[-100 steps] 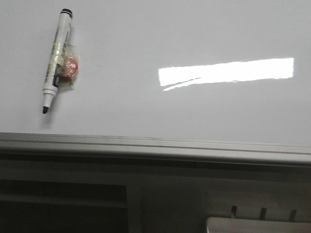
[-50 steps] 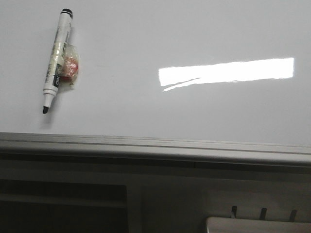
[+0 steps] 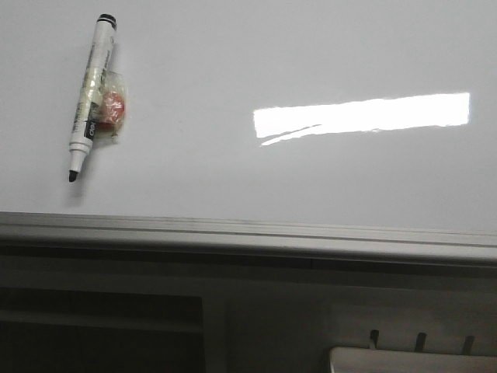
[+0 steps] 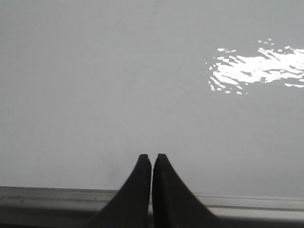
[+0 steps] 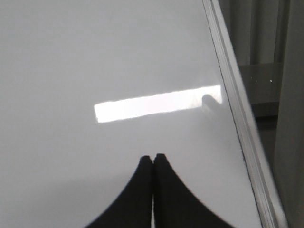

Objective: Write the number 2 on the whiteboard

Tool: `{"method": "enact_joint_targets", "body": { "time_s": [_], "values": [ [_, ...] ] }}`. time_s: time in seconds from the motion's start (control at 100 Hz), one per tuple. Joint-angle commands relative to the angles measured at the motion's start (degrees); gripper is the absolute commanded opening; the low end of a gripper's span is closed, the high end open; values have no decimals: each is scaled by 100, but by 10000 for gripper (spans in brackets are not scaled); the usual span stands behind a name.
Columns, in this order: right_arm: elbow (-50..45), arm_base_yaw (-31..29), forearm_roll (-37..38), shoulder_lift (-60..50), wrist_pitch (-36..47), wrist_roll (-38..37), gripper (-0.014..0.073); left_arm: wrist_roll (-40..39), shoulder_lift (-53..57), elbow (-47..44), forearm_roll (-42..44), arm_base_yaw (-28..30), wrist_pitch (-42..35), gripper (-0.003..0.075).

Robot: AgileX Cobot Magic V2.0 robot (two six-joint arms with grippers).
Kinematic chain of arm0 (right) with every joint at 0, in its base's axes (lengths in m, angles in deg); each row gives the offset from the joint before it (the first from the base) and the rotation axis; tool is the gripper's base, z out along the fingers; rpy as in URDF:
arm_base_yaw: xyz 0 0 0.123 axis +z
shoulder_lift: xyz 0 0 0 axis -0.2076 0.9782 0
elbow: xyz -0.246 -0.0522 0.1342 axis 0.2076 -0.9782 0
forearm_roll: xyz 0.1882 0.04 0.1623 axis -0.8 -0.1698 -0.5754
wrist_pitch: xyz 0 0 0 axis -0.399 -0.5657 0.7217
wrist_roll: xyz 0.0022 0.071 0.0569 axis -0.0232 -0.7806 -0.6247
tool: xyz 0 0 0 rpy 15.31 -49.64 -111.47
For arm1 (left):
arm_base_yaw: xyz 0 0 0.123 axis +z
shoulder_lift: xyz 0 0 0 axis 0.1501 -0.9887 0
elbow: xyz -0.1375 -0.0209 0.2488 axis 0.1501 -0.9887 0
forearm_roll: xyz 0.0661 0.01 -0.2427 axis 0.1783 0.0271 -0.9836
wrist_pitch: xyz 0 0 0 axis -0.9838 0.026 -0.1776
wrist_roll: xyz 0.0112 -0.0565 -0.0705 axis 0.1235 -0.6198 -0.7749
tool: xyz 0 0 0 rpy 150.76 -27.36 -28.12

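The whiteboard fills the front view, glossy white with a grey metal edge strip along its near side. No number 2 shows on it in any view. A white marker with a black tip lies uncapped at the far left, a small clear wrapper with a red piece against it. My left gripper is shut and empty over the board near its edge strip. My right gripper is shut and empty over the board. Neither gripper shows in the front view.
A bright rectangular light reflection lies on the board's right half. Dark grey furniture stands below the edge strip, with a light tray edge at the lower right. In the right wrist view the board's side rim runs beside dark furniture.
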Motion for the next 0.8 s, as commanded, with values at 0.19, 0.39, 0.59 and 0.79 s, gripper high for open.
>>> {"method": "enact_joint_targets", "body": {
  "time_s": [0.19,0.39,0.59,0.79],
  "values": [
    [-129,-18,-300,-105,121,-42,-71,-58,152,-56,-485,23,-1137,-20],
    [356,-7,-630,166,-426,-42,-71,-58,-61,336,-1263,23,-441,-21],
    [1667,-7,-630,987,-2364,-42,-71,-58,-891,1368,-880,23,765,-20],
    [2267,-7,-716,1486,-2663,-42,-71,-58,-1344,1657,-993,23,685,-20]
  ]
}}
